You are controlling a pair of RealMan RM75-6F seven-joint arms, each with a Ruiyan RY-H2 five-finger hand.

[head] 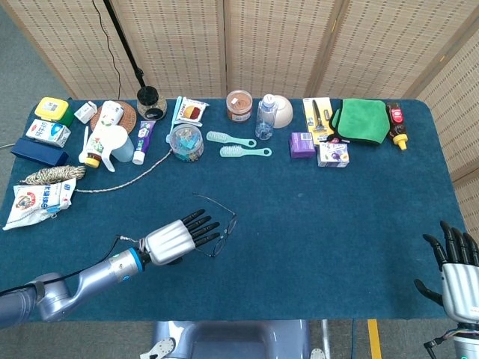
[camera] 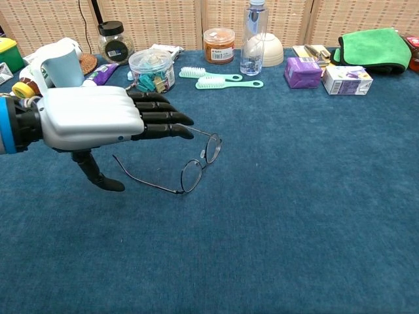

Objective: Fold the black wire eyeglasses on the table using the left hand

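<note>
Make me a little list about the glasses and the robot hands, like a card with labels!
Glasses: black wire eyeglasses lying on the blue table, arms unfolded
Left robot hand: stretched out flat above the glasses' arms, fingers straight, thumb pointing down, holding nothing
Right robot hand: at the table's near right corner, fingers spread, holding nothing
Behind the glasses: tub of clips, two mint brushes
Folding: not yet done

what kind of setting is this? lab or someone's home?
Most likely a lab or data-collection setup, not a home. A table covered in blue cloth stands against folding woven screens, and unrelated household items sit in a row at its far edge, such as the green cloth and the brushes.
</note>
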